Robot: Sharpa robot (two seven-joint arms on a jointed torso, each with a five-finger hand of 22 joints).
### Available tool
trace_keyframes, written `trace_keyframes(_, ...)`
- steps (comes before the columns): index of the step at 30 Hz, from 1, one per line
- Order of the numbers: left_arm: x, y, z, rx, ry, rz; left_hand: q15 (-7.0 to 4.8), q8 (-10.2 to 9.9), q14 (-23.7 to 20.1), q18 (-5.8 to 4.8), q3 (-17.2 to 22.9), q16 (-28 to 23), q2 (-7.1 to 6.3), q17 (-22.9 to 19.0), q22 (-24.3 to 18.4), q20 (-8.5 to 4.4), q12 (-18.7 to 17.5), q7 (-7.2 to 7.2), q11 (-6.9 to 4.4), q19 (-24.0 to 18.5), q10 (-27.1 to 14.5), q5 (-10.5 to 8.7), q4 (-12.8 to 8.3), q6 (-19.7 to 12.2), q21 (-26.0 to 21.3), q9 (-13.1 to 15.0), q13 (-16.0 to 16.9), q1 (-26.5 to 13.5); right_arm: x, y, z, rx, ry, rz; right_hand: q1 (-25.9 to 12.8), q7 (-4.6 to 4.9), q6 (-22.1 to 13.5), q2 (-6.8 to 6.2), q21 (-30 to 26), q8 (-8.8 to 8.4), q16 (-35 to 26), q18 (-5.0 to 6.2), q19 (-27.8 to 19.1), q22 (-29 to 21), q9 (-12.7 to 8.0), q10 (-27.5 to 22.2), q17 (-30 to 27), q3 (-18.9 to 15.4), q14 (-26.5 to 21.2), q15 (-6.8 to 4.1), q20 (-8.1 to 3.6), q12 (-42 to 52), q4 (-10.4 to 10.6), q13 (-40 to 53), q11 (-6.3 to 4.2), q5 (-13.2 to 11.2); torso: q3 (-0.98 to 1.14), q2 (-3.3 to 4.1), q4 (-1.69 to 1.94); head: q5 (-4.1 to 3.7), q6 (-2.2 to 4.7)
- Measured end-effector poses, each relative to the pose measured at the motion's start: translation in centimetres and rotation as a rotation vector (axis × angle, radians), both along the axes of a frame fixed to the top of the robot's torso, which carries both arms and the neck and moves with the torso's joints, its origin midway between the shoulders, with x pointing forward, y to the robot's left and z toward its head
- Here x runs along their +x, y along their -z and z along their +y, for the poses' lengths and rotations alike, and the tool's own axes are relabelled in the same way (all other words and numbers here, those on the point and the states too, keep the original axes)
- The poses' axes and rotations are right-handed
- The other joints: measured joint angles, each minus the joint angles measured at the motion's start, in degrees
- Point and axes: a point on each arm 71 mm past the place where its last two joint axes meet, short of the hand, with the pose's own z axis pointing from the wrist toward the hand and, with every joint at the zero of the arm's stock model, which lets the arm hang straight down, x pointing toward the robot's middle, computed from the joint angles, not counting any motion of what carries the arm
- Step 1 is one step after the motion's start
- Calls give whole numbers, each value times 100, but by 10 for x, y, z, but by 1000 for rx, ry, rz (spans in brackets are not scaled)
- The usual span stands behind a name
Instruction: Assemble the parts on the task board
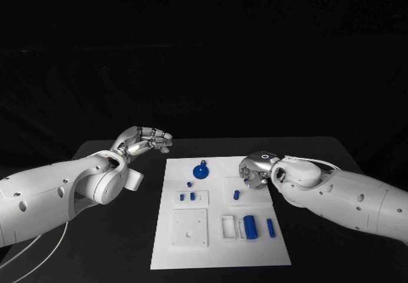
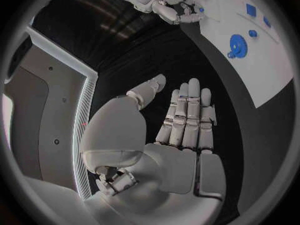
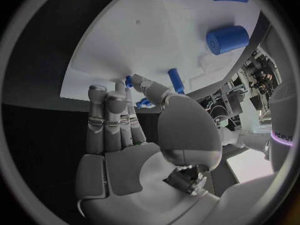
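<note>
Parts lie scattered on the white task board (image 1: 219, 247), which sits mid-counter (image 1: 323, 147). From the head view the blue gear (image 1: 200, 171) lies near the board's far edge, while a thick blue cylinder (image 1: 250, 226) and a slim blue pin (image 1: 270, 228) lie side by side near the right edge, long axes running from near to far. The right hand (image 1: 253, 170) hovers at the board's right edge; whether it holds anything cannot be told there. Its wrist view shows more: the thumb and a finger brought together, tips just over the board's edge, holding a small blue part. The left hand (image 1: 146, 140) is off the board to the left; its wrist view shows its fingers straight, side by side, over bare counter, empty.
</note>
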Motion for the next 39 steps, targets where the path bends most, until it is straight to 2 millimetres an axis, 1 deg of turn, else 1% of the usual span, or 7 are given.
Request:
trace_keyframes(2, 0, 0, 0, 0, 0, 0, 0, 0, 0, 0, 0, 0, 0, 3, 3, 0, 0, 0, 0, 0, 0, 20, 0, 0, 0, 0, 0, 0, 0, 0, 0, 0, 0, -1, 0, -27, 30, 0, 12, 0, 0, -15, 0, 0, 6, 36, -18, 62, 0, 0, 0, 19, 31, 30, -8, -21, 0, 0, 0, 1, 12)
trace_keyframes(6, 0, 0, 0, 0, -1, 1, 0, 0, 0, 0, 0, 0, 0, 10, 3, 0, 0, 0, 0, 0, 0, 20, 0, 0, 0, 0, 0, 0, 1, 1, 1, -3, 0, -7, 0, -18, 61, -1, 22, 0, 23, -18, 0, 0, 13, 65, -32, 127, 1, -1, 0, 19, 50, 81, -19, -65, 1, 0, 0, 1, 35)
trace_keyframes(15, 0, 0, 1, 1, -2, 2, 0, 0, 0, 0, 0, -34, 23, 25, 8, 0, 0, 0, 21, 0, -21, 20, 0, 0, 0, 0, -5, 24, 0, 2, 2, -20, -12, -23, 0, -62, 162, -1, 56, 46, 51, -23, 8, -1, 42, 155, -67, 197, 11, -11, 8, 32, 25, 104, -50, -66, 3, 0, -5, 11, 27)
trace_keyframes(20, 0, 0, 1, 2, -3, 3, 0, 0, 0, 0, 0, -34, 23, 39, 13, 0, 0, -20, 21, 0, -21, 43, 0, -21, -22, 0, -5, 24, -1, 3, 4, -34, -20, -37, 0, -117, 291, -1, 56, 64, 77, -25, 6, -1, 57, 185, -85, 221, 19, -19, 10, 56, 1, 177, -78, -66, 4, -1, -6, 13, 77)
trace_keyframes(27, 0, 0, 1, 5, -3, 2, -21, 0, 21, 0, 0, -34, 46, 52, 17, 0, 0, 0, 20, 0, -21, 65, 0, -41, -22, -5, -10, 46, -3, 4, 6, -65, -35, -61, 0, -110, 297, -1, 87, 99, 113, -25, 9, -2, 69, 212, -107, 268, 20, -21, 8, 80, -35, 219, -99, -110, 4, -1, -5, 8, 103)
trace_keyframes(32, 0, 0, 1, 7, -3, 1, -21, 0, 21, 0, 0, -56, 46, 61, 19, 0, 0, 0, 20, 0, -21, 65, 0, -41, -22, -5, -10, 46, -4, 5, 8, -80, -43, -76, -8, -140, 328, -10, 122, 99, 135, -25, 9, -2, 77, 214, -129, 315, 21, -21, 8, 86, -47, 273, -98, -154, 3, -2, -3, 7, 104)
trace_keyframes(39, 1, 0, 2, 14, -2, -3, -21, 0, 21, 0, 0, -57, 45, 76, 24, 0, 0, 0, 20, 0, -20, 87, 0, -41, -22, -5, -10, 46, -5, 6, 9, -93, -49, -90, -6, -150, 373, -7, 123, 99, 135, -25, 9, -3, 81, 229, -143, 346, 22, -22, 8, 93, -47, 300, -103, -155, 2, -2, -2, -21, 136)
